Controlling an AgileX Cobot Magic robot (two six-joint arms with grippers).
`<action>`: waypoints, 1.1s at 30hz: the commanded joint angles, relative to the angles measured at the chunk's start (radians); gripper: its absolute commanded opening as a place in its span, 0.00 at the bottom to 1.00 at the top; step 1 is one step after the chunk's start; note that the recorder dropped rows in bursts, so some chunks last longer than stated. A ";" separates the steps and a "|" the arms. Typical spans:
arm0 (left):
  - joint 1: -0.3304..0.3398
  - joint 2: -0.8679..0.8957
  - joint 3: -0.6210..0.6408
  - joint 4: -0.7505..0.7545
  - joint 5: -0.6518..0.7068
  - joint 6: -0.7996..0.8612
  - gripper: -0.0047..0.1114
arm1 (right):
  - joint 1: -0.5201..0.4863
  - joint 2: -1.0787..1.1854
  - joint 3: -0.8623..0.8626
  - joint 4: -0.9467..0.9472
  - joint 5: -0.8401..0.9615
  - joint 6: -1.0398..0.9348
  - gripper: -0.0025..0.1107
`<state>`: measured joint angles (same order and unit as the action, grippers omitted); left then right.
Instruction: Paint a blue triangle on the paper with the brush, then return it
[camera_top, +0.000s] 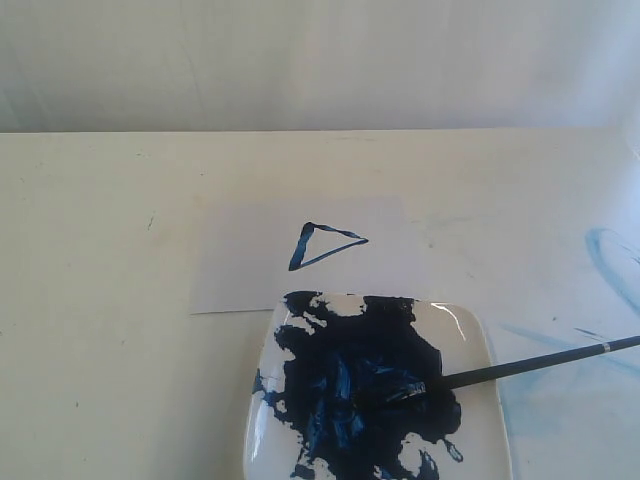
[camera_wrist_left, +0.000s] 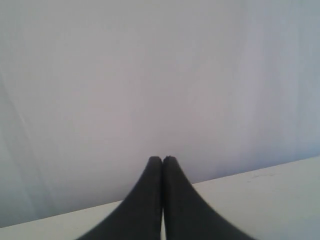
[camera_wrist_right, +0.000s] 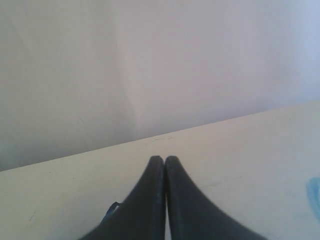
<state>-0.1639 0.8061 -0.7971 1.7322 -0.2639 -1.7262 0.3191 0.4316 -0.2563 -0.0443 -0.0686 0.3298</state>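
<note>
The paper (camera_top: 240, 270) lies flat on the cream table, just behind the plate. The blue triangle (camera_top: 298, 250) is a thin dark outline on it, pointing right. The brush (camera_top: 520, 366) lies free, its bristles resting in the dark-blue paint (camera_top: 360, 390) on the white plate (camera_top: 472, 328) and its black handle running off to the right edge. Neither gripper appears in the exterior view. In the left wrist view my left gripper (camera_wrist_left: 162, 158) is shut and empty, facing the wall. My right gripper (camera_wrist_right: 164, 158) is shut and empty above the table; a short dark-blue stroke (camera_wrist_right: 111, 211) shows beside it.
Pale-blue stains (camera_top: 610, 260) mark the table at the right, one also in the right wrist view as a pale-blue stain (camera_wrist_right: 315, 197). A plain wall (camera_top: 320, 60) stands behind the table's far edge.
</note>
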 joint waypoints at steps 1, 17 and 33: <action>0.003 -0.009 0.006 0.012 -0.039 -0.001 0.04 | -0.011 -0.004 -0.002 -0.004 0.000 -0.013 0.02; 0.001 -0.199 0.090 0.012 -0.025 -0.001 0.04 | -0.011 -0.004 -0.002 -0.004 0.000 -0.013 0.02; 0.003 -0.721 0.515 -0.831 0.584 -0.393 0.04 | -0.011 -0.004 -0.002 -0.004 0.000 -0.013 0.02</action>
<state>-0.1639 0.1524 -0.3357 1.0928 0.2314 -2.0908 0.3191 0.4316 -0.2563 -0.0443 -0.0686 0.3298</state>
